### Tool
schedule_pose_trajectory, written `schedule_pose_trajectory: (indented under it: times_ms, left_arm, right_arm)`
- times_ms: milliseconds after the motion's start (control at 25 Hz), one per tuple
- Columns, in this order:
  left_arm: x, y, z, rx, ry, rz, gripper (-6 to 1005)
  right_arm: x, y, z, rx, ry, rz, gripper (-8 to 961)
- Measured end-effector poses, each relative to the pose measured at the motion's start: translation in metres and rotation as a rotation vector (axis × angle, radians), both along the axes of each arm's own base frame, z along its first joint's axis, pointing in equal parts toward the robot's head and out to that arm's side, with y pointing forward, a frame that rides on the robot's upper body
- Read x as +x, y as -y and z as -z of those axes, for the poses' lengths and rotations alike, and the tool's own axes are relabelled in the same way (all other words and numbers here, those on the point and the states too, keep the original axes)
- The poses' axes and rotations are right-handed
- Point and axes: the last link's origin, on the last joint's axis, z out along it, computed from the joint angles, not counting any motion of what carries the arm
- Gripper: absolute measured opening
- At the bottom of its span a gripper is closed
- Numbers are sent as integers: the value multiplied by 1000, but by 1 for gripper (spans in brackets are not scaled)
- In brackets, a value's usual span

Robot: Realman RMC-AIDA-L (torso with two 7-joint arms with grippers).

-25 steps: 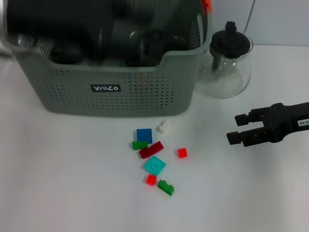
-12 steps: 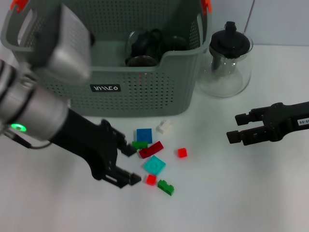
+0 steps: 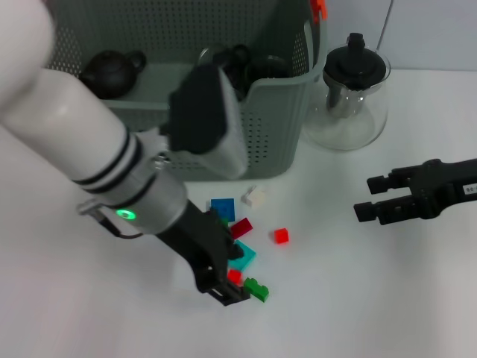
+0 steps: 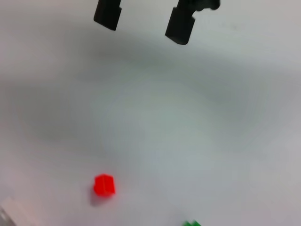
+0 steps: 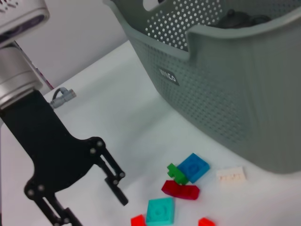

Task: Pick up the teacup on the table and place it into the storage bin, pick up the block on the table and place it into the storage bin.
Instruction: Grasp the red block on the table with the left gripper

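Left arm: reaches from the table's left side down toward the middle of its near edge, white upper link, black wrist.
Left gripper: low over the loose blocks; fingers spread apart, nothing between them — the right wrist view shows this plainly.
Storage bin: stands at the far left-centre of the table, its long side facing the near edge; in the head view the left arm covers much of that front wall.
Inside the bin: dark teaware, one small dark pot at its left end and more dark pieces toward its right end; which is the teacup I cannot tell.
Blocks: scattered on the table just in front of the bin — blue, dark red lying slantwise, teal, small red by the fingertips, green with its long axis slanting toward the near right, white nearest the bin, lone red cube apart to the right.
Left wrist view: shows that red cube and, at the bottom edge, a green block on bare table, and the other arm's fingers farther off.
Glass teapot: upright beside the bin's right end, black lid on.
Right gripper: near the table's right edge, arm level, pointing left; fingers apart and empty.
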Motion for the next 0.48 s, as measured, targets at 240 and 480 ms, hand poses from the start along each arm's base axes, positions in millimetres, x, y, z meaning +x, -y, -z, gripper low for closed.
schedule_pose_trajectory:
  times_ms: [240, 480]
  left_arm:
    - [11, -7, 18, 36, -2, 39, 631]
    - [19, -16, 27, 76, 3, 47, 630]
  right_arm:
    - [8, 2, -7, 9, 2, 18, 837]
    - [15, 4, -18, 14, 17, 29, 837]
